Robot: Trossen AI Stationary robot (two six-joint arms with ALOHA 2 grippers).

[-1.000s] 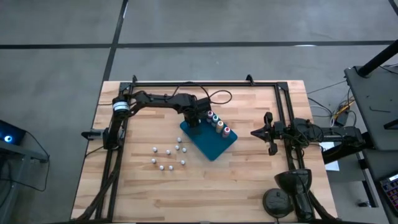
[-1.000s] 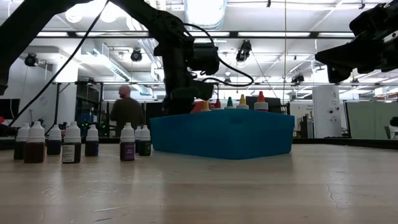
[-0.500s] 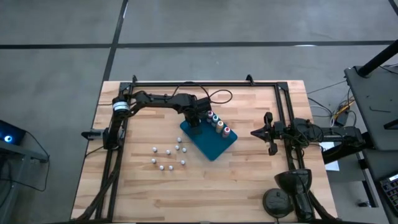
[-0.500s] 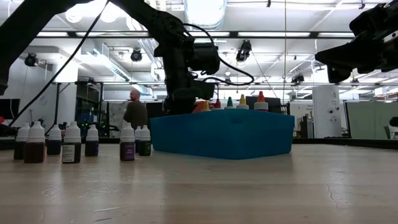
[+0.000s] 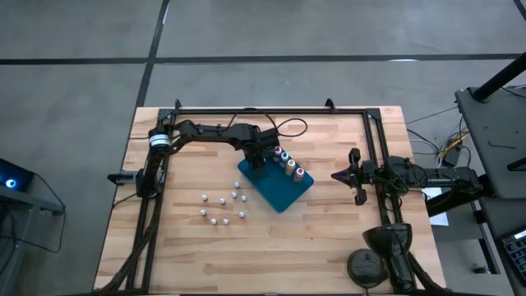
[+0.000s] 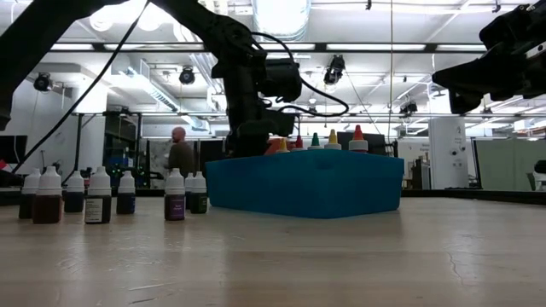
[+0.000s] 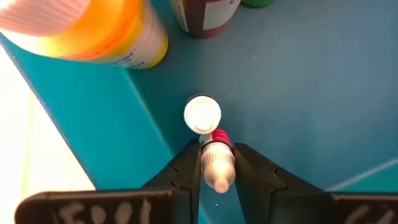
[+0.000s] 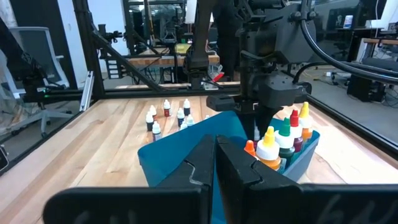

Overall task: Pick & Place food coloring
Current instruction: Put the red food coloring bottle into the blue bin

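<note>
**Left gripper over tray, small bottle gripped**

Left gripper (image 7: 216, 163) stood inside the blue tray (image 5: 279, 191), near its wall, jaws closed on a white-topped bottle (image 7: 216, 163). Loose bottles (image 5: 222, 205) stood beside the tray. Right gripper (image 5: 339, 174) waited well clear, jaws closed, empty.

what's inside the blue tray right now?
Inside the blue rectangular tray: a row of larger colour-capped bottles, plus one small white-capped bottle standing on its floor. The left gripper holds another small bottle above it. The floor under the arm is hidden.

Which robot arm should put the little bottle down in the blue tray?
Left. The left gripper already holds a small white-capped bottle over the blue rectangular tray, while the right gripper waits beside the tray.
</note>
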